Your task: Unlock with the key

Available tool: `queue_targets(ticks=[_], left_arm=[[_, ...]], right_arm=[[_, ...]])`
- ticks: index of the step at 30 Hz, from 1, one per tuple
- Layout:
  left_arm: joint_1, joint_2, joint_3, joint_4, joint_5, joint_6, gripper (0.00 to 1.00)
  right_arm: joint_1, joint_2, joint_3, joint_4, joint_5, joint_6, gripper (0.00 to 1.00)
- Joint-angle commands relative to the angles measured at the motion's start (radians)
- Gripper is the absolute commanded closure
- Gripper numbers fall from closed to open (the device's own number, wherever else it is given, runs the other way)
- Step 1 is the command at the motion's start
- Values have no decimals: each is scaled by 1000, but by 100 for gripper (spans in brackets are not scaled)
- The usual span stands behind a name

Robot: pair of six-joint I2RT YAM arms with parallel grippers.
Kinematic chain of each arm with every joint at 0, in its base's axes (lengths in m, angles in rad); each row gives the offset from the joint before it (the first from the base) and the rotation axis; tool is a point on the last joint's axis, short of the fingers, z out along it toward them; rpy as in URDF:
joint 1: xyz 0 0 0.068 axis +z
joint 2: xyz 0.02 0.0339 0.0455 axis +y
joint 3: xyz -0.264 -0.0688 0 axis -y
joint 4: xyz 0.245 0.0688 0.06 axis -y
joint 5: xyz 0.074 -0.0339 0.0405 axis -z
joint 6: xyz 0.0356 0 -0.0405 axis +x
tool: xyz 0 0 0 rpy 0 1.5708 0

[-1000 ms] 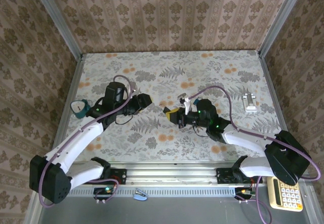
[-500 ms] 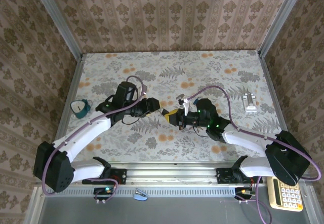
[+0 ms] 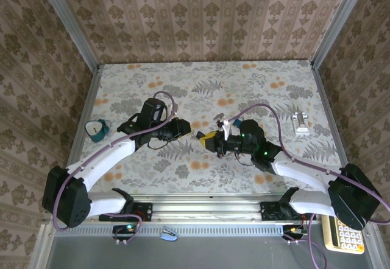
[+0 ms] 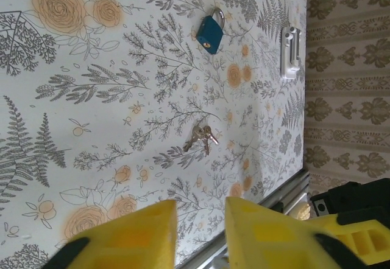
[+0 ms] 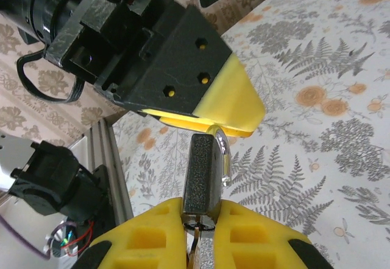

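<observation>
My right gripper (image 5: 201, 204) is shut on a black padlock (image 5: 202, 162), which it holds upright with the silver shackle (image 5: 223, 153) on top. A key on a dark ring (image 5: 199, 223) shows at the padlock's underside, between the yellow fingers. My left gripper (image 5: 234, 120) hovers right at the top of the shackle. In the left wrist view the left gripper (image 4: 201, 214) has a narrow gap between its pads with nothing in it. Seen from above, the left gripper (image 3: 195, 132) and right gripper (image 3: 211, 141) meet tip to tip at mid-table.
A blue padlock (image 4: 211, 31), a loose bunch of keys (image 4: 201, 136) and a white latch plate (image 4: 290, 52) lie on the floral table to the right. A teal object (image 3: 95, 129) sits by the left wall. A calculator (image 3: 344, 233) lies off the table's near right corner.
My left arm has moved slightly right until its fingertips reached the padlock, and its jaws have narrowed. The right gripper has held the padlock almost still.
</observation>
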Motion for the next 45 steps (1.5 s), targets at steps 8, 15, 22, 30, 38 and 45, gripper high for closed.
queue_targets(ticks=[8,15,22,30,38,45], left_arm=[[25,-64,-67,-28,-31,-14,73],[56,-221,-166,-1,-123,-67,62],[64,-363,-261,68,-169,-122,58],[58,-388,-298,121,-165,-163,57],[38,-389,-321,155,-177,-194,57],[32,-402,-335,160,-184,-205,56]], right_arm=[[-5,-5,-12,44,133,1,99],[-10,80,10,53,170,51,99],[-10,308,96,151,148,146,98],[-5,596,285,252,75,324,97],[-1,822,514,220,14,498,96],[-5,915,597,191,-9,586,94]])
